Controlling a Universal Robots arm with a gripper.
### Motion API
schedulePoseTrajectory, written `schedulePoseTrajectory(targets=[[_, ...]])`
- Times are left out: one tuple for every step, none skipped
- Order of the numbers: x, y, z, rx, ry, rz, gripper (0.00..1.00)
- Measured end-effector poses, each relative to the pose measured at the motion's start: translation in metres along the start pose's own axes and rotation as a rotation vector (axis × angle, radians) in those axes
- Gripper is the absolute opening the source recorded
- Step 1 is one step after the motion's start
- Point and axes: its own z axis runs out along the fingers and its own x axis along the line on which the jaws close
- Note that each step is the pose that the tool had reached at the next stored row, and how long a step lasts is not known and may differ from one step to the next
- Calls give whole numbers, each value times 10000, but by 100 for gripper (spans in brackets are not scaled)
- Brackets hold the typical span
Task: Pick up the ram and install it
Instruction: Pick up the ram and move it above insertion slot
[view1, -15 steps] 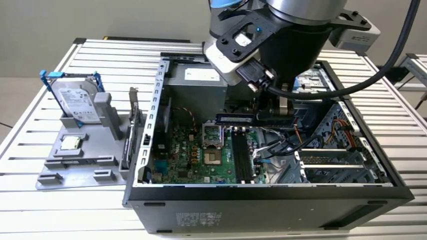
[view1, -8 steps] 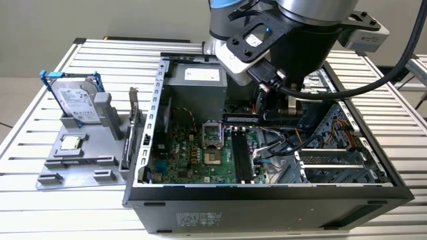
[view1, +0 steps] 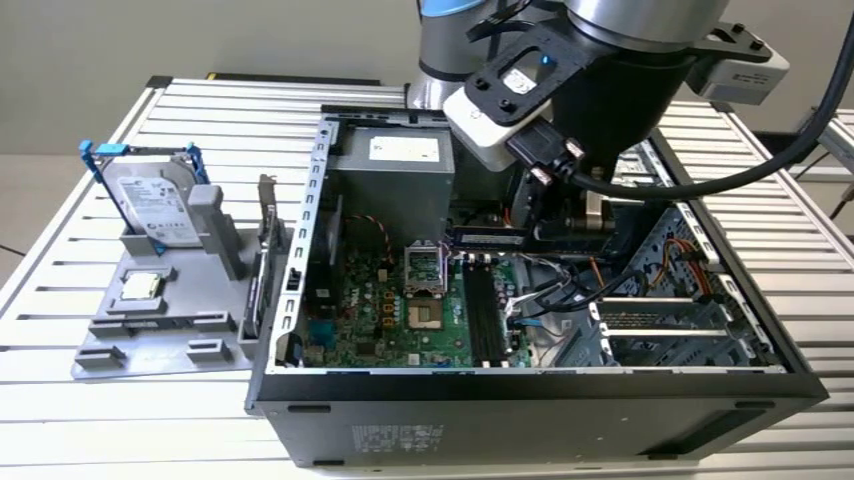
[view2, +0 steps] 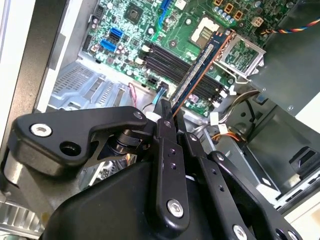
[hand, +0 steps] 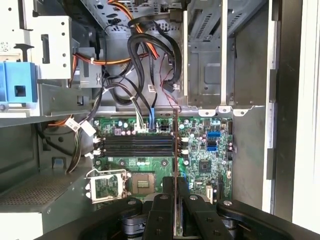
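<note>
In the exterior view, an open computer case (view1: 534, 400) stands on the slatted tabletop (view1: 80, 400). The end effector (view1: 527, 225) reaches inside it, holding the ram (view1: 487, 238) above the motherboard (view1: 387, 300). In the second wrist view, the end effector (view2: 167, 112) pinches one end of the ram (view2: 197, 67), which slants across the memory slots (view2: 170, 57). In the first wrist view, the ram (hand: 176, 145) shows edge-on, crossing the memory slots (hand: 135, 146).

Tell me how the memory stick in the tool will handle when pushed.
The memory stick looks thin and flat, so probably light and stiff, though sideways force might bend it. The tool grips only one end, so it may pivot when pressed. Being a bare board, it is likely fragile.
</note>
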Motion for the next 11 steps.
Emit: schedulePoseTrajectory(targets=[[0, 5, 1, 0, 1, 0, 0], [0, 11, 0, 0, 1, 0, 0], [1, 17, 0, 0, 1, 0, 0], [1, 23, 0, 0, 1, 0, 0], [1, 29, 0, 0, 0, 0, 0], [1, 35, -1, 0, -1, 0, 0], [1, 42, -1, 0, -1, -1, 0], [1, 49, 0, -1, 0, 0, 0], [2, 57, 0, 0, 0, 0, 0], [2, 66, -1, 0, -1, 0, 0], [3, 75, -1, 0, -1, 0, 0]])
